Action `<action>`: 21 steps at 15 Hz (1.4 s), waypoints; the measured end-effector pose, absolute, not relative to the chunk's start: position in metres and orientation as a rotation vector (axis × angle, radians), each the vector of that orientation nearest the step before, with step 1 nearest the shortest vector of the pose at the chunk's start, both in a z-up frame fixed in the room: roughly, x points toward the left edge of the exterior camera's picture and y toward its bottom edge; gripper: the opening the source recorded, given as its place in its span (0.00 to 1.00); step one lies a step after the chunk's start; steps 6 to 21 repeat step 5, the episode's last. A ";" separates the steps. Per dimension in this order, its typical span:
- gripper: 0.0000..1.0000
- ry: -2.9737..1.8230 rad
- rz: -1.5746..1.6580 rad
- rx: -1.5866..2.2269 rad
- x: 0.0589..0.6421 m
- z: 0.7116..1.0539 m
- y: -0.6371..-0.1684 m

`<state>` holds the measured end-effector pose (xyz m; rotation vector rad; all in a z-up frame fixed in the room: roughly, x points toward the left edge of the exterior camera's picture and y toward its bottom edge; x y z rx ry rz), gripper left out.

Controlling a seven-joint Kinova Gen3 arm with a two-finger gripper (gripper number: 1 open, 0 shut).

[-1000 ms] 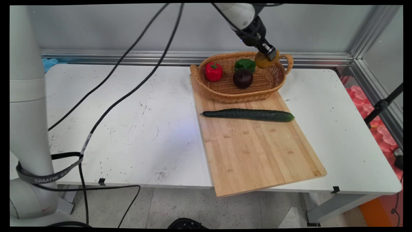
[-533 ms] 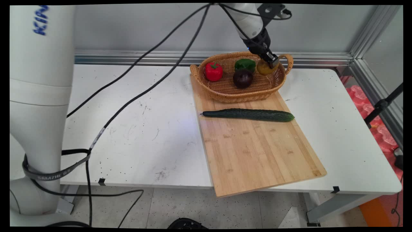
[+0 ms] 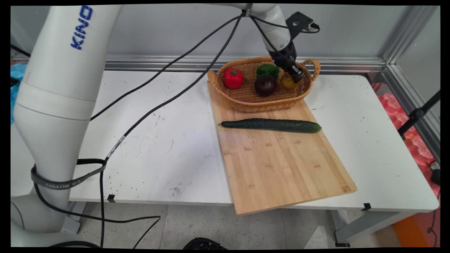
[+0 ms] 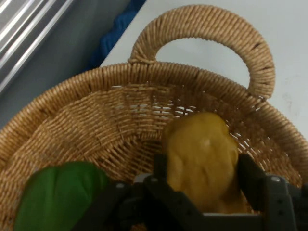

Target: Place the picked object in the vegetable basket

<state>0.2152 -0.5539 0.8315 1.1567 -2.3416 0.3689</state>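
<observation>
My gripper (image 3: 294,75) is down inside the right end of the wicker basket (image 3: 242,102), shut on a yellow-brown potato (image 3: 287,82). In the hand view the potato (image 4: 202,159) sits between the two black fingers (image 4: 255,175), low against the basket's woven wall (image 4: 96,125) under its handle (image 4: 207,26). A green pepper (image 3: 267,70) (image 4: 57,195) lies just left of the potato. A dark purple fruit (image 3: 265,85) and a red pepper (image 3: 233,77) also rest in the basket.
The basket stands on the far end of a wooden cutting board (image 3: 281,165). A long cucumber (image 3: 270,125) lies across the board in front of the basket. Black cables (image 3: 165,95) hang over the table's left half. A metal rail (image 3: 175,63) runs along the back.
The gripper has come down with the potato, from above the basket's back rim to low inside its right end.
</observation>
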 end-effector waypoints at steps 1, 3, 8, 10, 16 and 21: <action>1.00 -2.344 0.366 1.157 0.214 0.829 -0.556; 1.00 -2.346 0.364 1.155 0.214 0.826 -0.558; 1.00 -2.343 0.366 1.147 0.215 0.827 -0.559; 1.00 -2.343 0.366 1.147 0.215 0.827 -0.559; 1.00 -2.343 0.366 1.147 0.215 0.827 -0.559; 1.00 -2.343 0.366 1.147 0.215 0.827 -0.559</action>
